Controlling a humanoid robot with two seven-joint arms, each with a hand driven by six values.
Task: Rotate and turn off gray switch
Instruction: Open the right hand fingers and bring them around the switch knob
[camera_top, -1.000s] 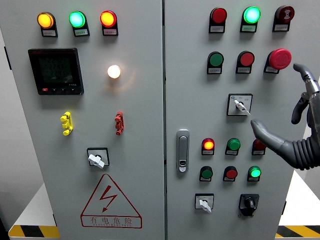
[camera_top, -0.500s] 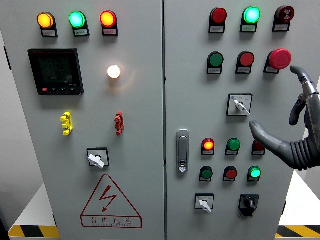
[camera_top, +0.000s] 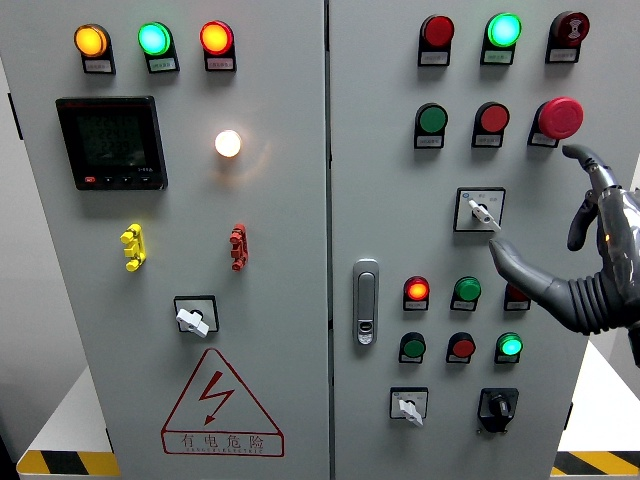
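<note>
Right robot hand (camera_top: 560, 235) now shifted leftward toward gray switch (camera_top: 481, 211), fingers partly curled, gripping nothing; knob not yet contacted.

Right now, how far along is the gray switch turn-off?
Done: nothing visible; the gray switch handle points down-right, not gripped. In hand: the right hand is partly curled beside it, thumb tip just below and right of the handle, fingers apart from the panel. Left: close on the handle, rotate it off, withdraw.
</note>
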